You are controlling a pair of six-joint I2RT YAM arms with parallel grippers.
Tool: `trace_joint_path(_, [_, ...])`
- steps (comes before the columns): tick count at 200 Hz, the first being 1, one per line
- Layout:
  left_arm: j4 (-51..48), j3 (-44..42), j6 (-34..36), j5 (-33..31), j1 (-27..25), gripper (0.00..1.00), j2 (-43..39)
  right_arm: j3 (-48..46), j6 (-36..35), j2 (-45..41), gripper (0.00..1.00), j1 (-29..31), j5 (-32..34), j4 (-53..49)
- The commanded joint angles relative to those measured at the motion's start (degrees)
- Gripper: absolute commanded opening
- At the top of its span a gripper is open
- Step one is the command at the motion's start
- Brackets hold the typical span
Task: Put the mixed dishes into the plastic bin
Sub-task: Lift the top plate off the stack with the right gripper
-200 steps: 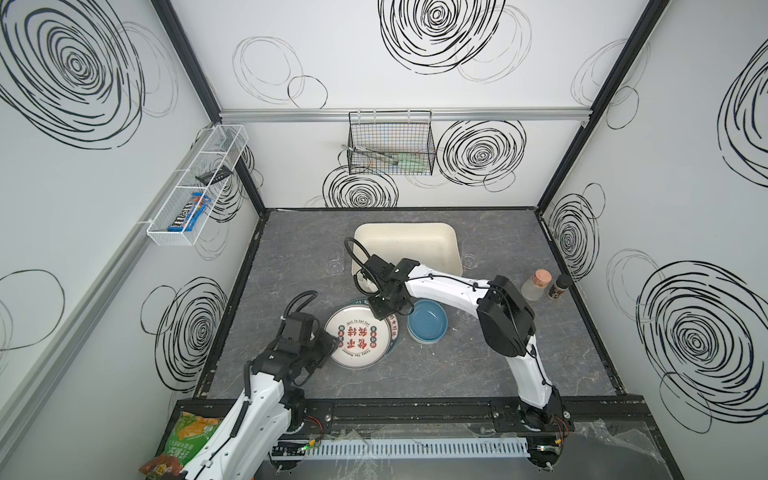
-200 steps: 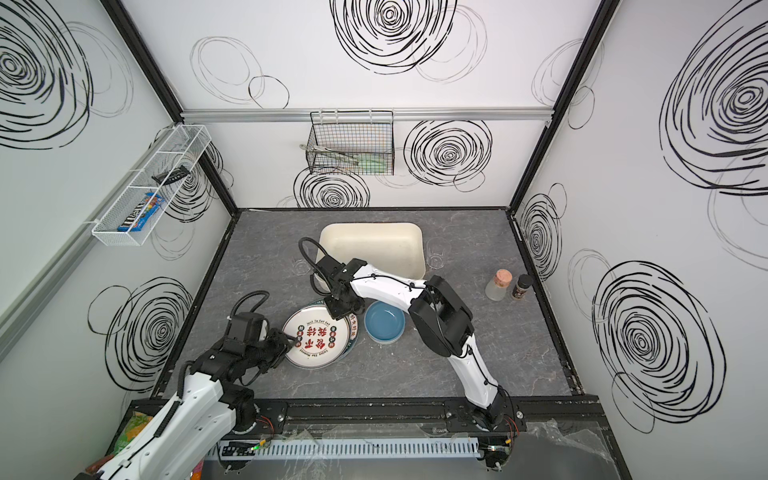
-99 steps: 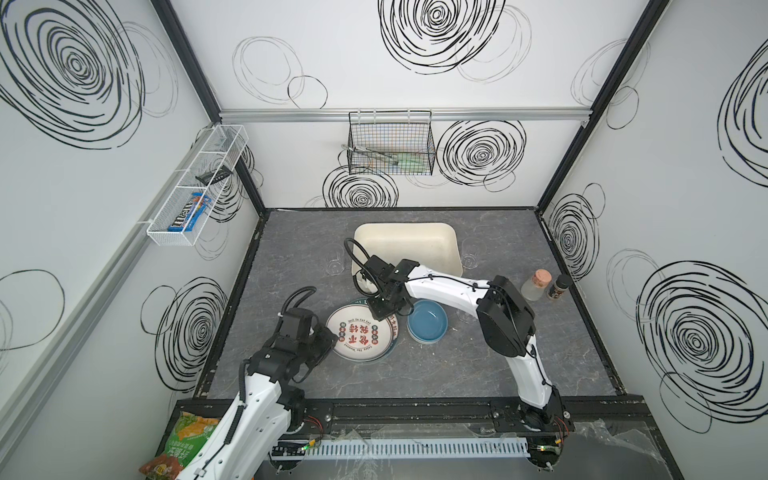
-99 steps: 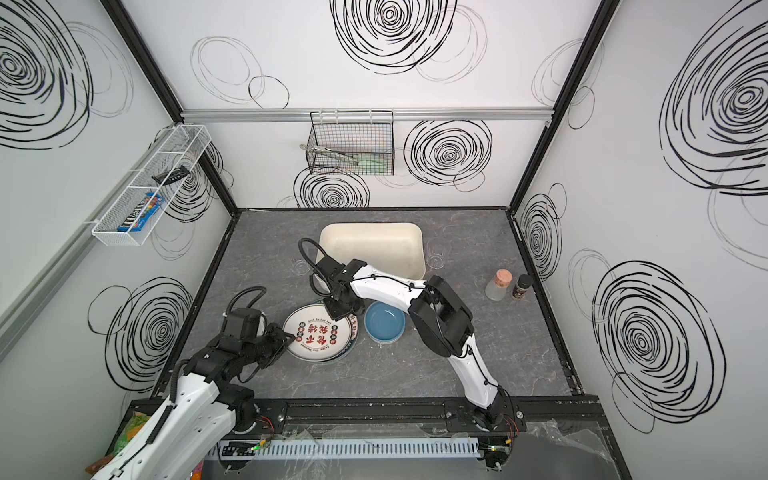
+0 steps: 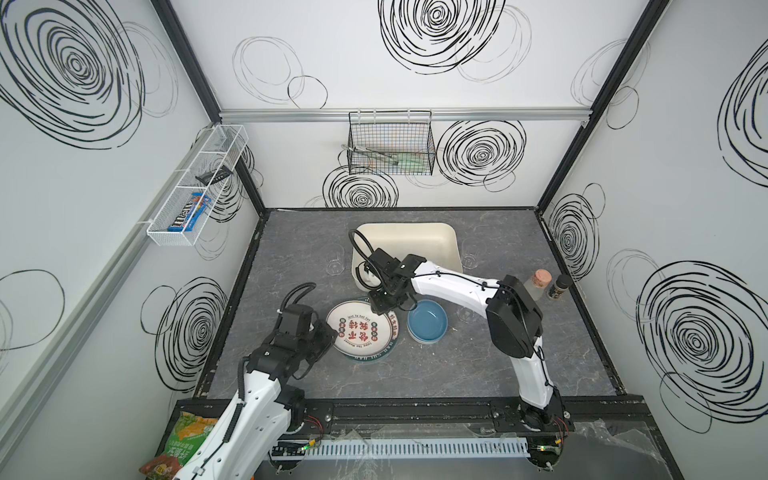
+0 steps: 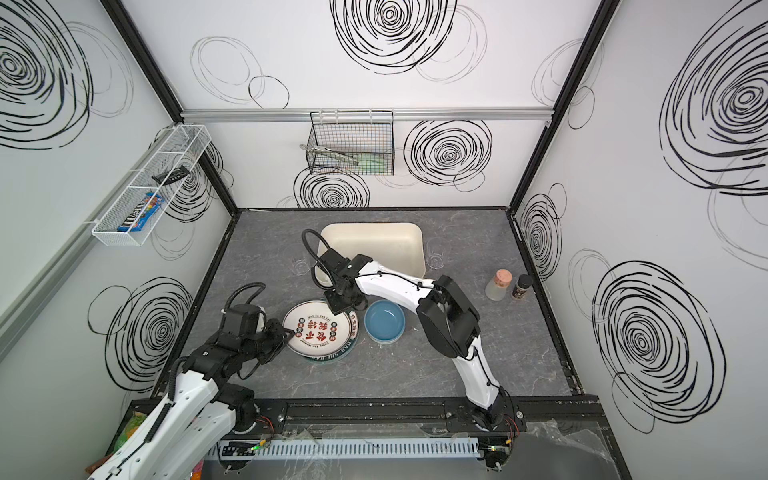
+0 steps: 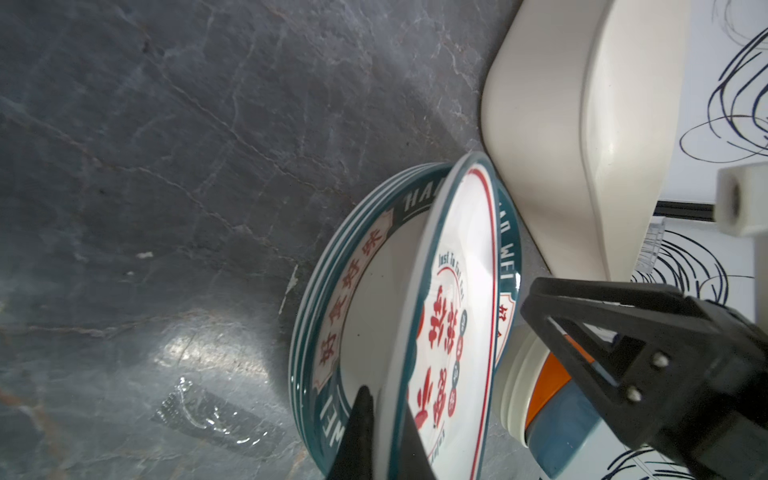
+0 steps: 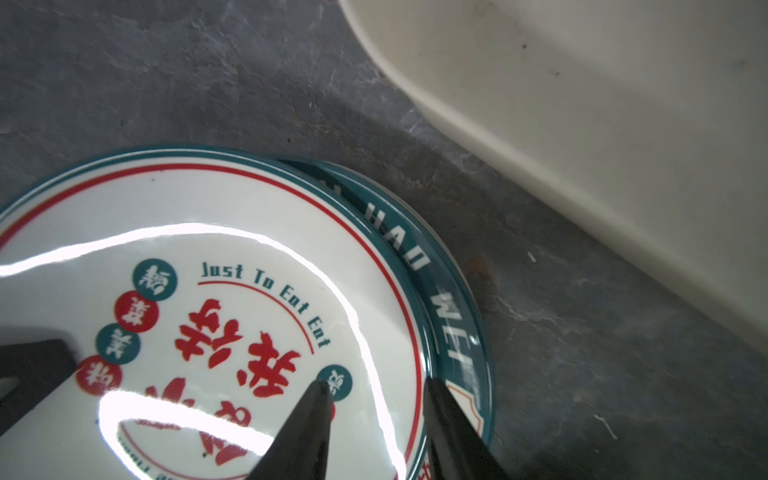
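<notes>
I have the round white plate with red characters and a thin dark green edge [image 5: 360, 330] lying topmost on a stack of dark-green-rimmed lettered plates [image 5: 376, 358] on the grey counter [image 5: 291, 249], at about 7 o'clock from the shallow cream-white plastic tub [image 5: 405, 226]; a round blue bowl [image 5: 427, 326] sits just beside it at 3 o'clock. The left jaws are pinched on the plate's 9 o'clock edge, and my left wrist view shows that edge tilted up off the stack. The right jaws stand part-way apart astride the 1 o'clock edge, one finger [image 8: 307, 419] over the plate's face, clamping nothing. The right arm covers the tub's near corner, and the clear plastic cups [image 5: 335, 266] beside the tub are faint outlines only. A second ago the left jaws stood part-open at the plate's edge; since then they have closed and risen, while the right jaws have widened.
</notes>
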Motion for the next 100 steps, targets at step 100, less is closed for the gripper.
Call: trace_joint_path(100, [7.4, 10.3, 1.0, 4.3, -0.2, 0.0, 0.3, -12.6, 4.9, -21.0, 0.49, -8.8, -5.9, 8.8])
